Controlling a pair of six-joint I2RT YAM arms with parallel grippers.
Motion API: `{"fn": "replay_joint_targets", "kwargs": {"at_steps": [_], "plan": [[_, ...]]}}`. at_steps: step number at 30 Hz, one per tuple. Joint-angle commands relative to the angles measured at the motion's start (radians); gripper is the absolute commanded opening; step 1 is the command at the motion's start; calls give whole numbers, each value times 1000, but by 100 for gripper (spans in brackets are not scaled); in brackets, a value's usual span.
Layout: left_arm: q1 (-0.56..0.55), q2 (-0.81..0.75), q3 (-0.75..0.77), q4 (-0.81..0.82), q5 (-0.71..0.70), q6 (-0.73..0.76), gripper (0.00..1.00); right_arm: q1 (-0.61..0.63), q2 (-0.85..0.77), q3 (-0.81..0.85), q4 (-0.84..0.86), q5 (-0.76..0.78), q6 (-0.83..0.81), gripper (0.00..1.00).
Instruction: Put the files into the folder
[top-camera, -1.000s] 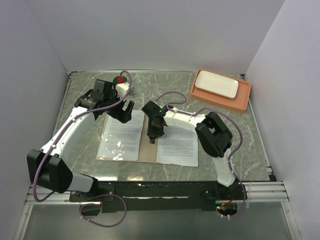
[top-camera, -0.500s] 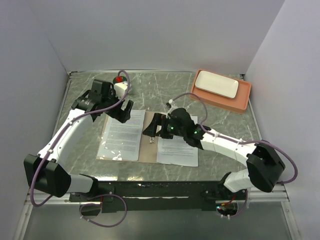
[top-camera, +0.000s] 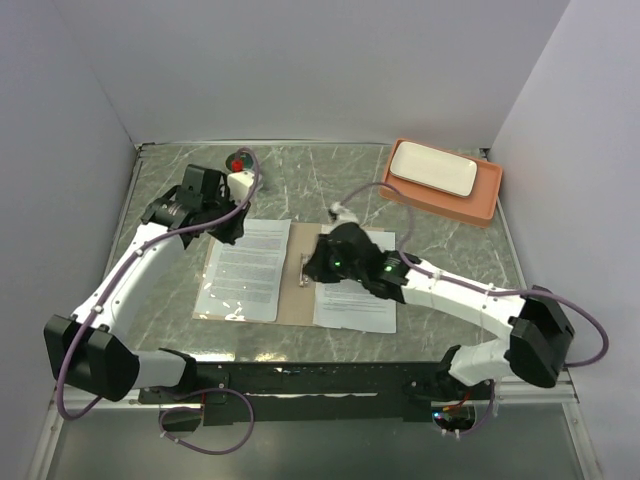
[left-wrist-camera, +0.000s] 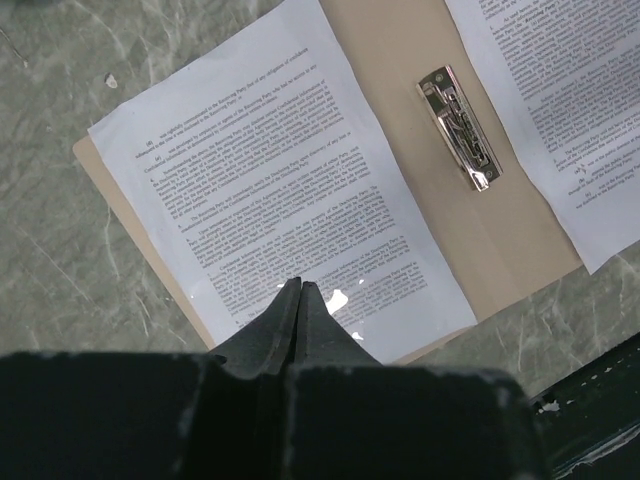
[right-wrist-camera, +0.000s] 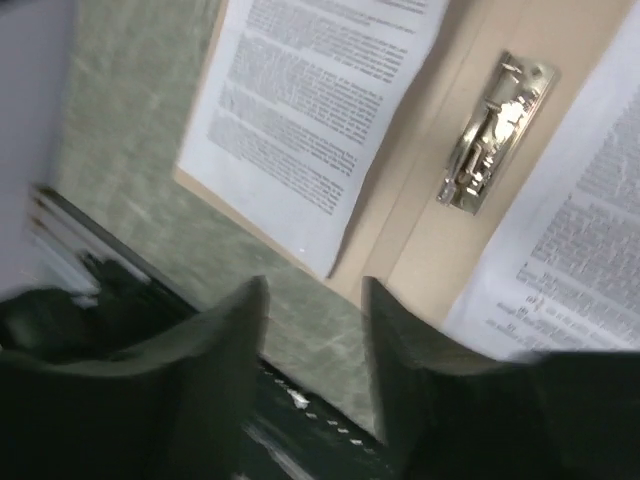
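Observation:
The tan folder (top-camera: 295, 303) lies open on the marble table, its metal clip (top-camera: 303, 272) at the centre. One of the files (top-camera: 245, 268) rests on the left half and another sheet (top-camera: 357, 298) on the right half. My left gripper (top-camera: 230, 230) hovers over the far edge of the left sheet (left-wrist-camera: 270, 170); in its wrist view the gripper (left-wrist-camera: 298, 284) is shut with nothing in it. My right gripper (top-camera: 312, 266) hangs above the clip (right-wrist-camera: 490, 135); its wrist view shows the gripper (right-wrist-camera: 313, 285) open and holding nothing.
An orange tray (top-camera: 487, 200) holding a white plate (top-camera: 432, 168) sits at the back right. A small dark and red object (top-camera: 238, 163) stands at the back left. Grey walls close in the table on three sides.
The left jaws have closed and that gripper stayed roughly in place. The right arm swung out to the right and rose, its gripper staying over the clip.

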Motion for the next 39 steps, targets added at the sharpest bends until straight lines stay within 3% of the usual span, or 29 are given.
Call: {"fn": "replay_joint_targets", "kwargs": {"at_steps": [1, 4, 9, 10, 11, 12, 13, 14, 15, 16, 20, 22, 23, 28, 30, 31, 39], "plan": [[-2, -81, -24, 10, 46, 21, 1, -107, -164, -205, 135, -70, 153, 0], [-11, -91, -24, -27, 48, 51, 1, -116, -246, -323, 285, -82, 153, 0], [-79, -93, -20, -41, 14, 64, 1, -117, -138, -221, 94, -111, 108, 0], [-90, -88, -20, -42, 16, 63, 1, -128, -131, -242, 137, -143, 119, 12], [-99, -84, -17, -47, 23, 51, 9, -136, -134, -274, 204, -180, 136, 51], [-102, -64, -6, -55, 30, 45, 27, -148, -139, -328, 266, -220, 154, 88], [-102, -53, -1, -59, 34, 40, 40, -153, -134, -334, 327, -226, 159, 93], [-104, -42, 2, -64, 48, 32, 77, -153, -122, -328, 322, -226, 156, 99], [-104, -29, 5, -64, 57, 34, 92, -153, -107, -301, 312, -225, 135, 98], [-104, -24, 3, -58, 59, 28, 99, -156, -72, -288, 306, -235, 125, 94], [-105, 4, 8, -30, 77, -4, 96, -183, 23, -233, 312, -276, 148, 27], [-105, 30, 12, -18, 100, -17, 98, -197, 80, -244, 381, -322, 179, 12], [-105, 37, 11, -13, 109, -27, 92, -208, 99, -242, 424, -353, 187, 6], [-111, 111, 17, 4, 177, -55, 75, -225, 221, -172, 424, -381, 197, 6], [-120, 132, 25, 10, 183, -64, 56, -234, 246, -163, 449, -399, 205, 6], [-122, 137, 23, 16, 189, -66, 51, -236, 263, -158, 452, -402, 207, 7], [-194, 207, 9, 89, 188, -98, 15, -268, 338, -156, 470, -442, 202, 26]]}}
